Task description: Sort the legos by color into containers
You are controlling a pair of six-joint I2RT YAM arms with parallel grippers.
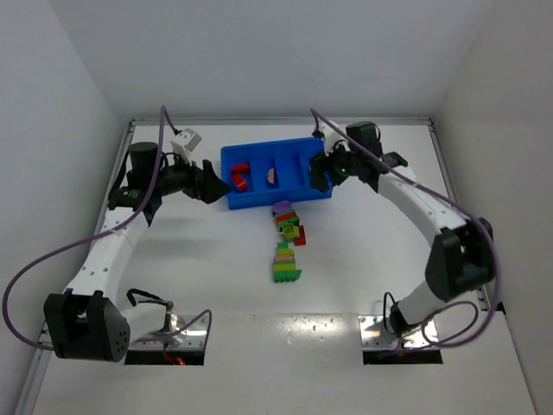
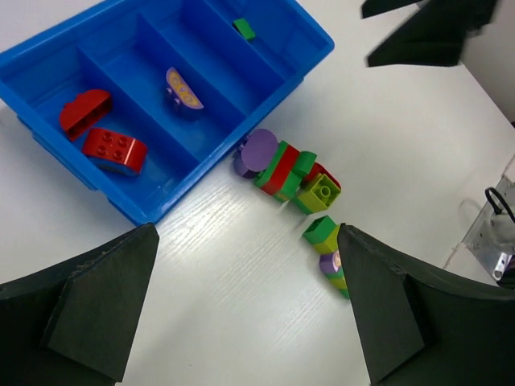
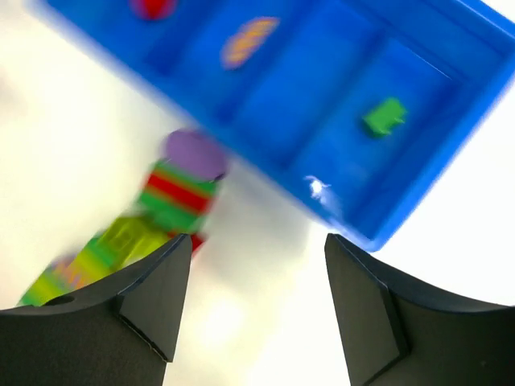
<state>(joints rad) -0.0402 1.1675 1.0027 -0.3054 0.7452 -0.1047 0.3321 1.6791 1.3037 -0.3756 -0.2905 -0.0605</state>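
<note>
Sorted: two red legos [image 2: 103,135], purple lego [image 2: 183,88], green lego [image 2: 244,29], separate tray [image 1: 259,201] compartments.
Unsorted: row [image 2: 286,170] on surface [image 1: 216,259], just near of tray.
Progress: early.
Left gripper [image 1: 218,183]: wide open, empty.
Right gripper [image 1: 318,173]: open, empty, over tray's right end.

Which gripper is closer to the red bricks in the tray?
Left. The left gripper sits just outside the tray's left end, beside the red bricks; the right gripper is over the opposite end.
</note>
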